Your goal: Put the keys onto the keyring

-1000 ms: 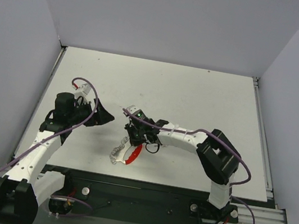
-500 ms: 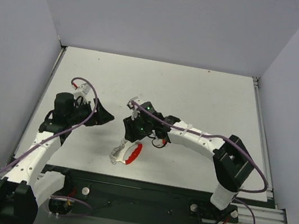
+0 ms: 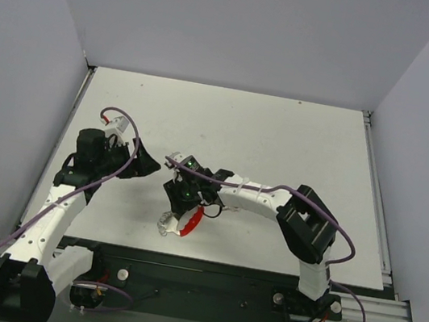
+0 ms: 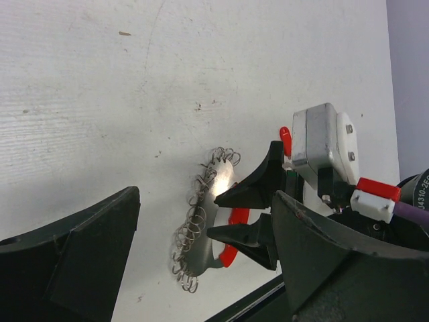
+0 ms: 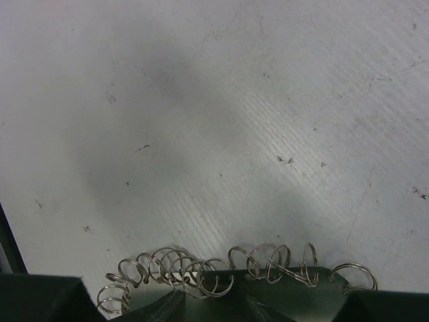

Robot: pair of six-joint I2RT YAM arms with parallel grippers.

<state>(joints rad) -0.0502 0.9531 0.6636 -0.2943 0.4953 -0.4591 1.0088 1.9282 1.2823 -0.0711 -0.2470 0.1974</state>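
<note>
Lying flat on the white matte table (image 3: 282, 147) near its front edge, the keyring (image 4: 201, 215), a thin silvery chain of wire loops joined to a curved bright red band, is seen between the two arms. It is straddled by the right gripper (image 4: 214, 216), black jaws held partly apart over the band; contact cannot be told. Chain loops are caught at the bottom edge of the right wrist view. A tiny red piece (image 4: 285, 139) is seen just beside that gripper's housing; whether it is the key cannot be told. The left gripper (image 3: 147, 163) is held off to the left, jaws spread wide, apart from the keyring.
</note>
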